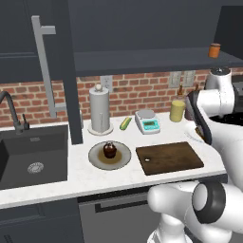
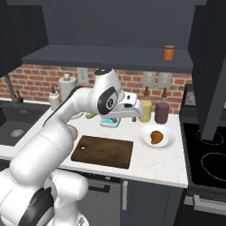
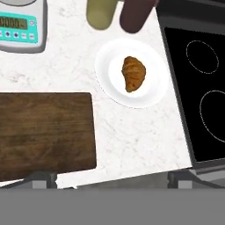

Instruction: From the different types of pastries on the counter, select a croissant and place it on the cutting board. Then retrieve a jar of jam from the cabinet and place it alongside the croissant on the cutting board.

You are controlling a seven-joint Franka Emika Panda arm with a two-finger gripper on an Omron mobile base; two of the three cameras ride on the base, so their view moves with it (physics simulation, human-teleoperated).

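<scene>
Cutting board (image 3: 44, 132) nearest, wide-open tool (image 3: 112, 180) above counter, croissant (image 3: 133, 73) on plate (image 3: 151, 94) beyond

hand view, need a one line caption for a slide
Looking down at a croissant on a white plate, between the wooden cutting board and the stovetop.

counter (image 3: 132, 132) bears cutting board (image 3: 44, 132), plate (image 3: 151, 94), scale (image 3: 22, 26).
</scene>
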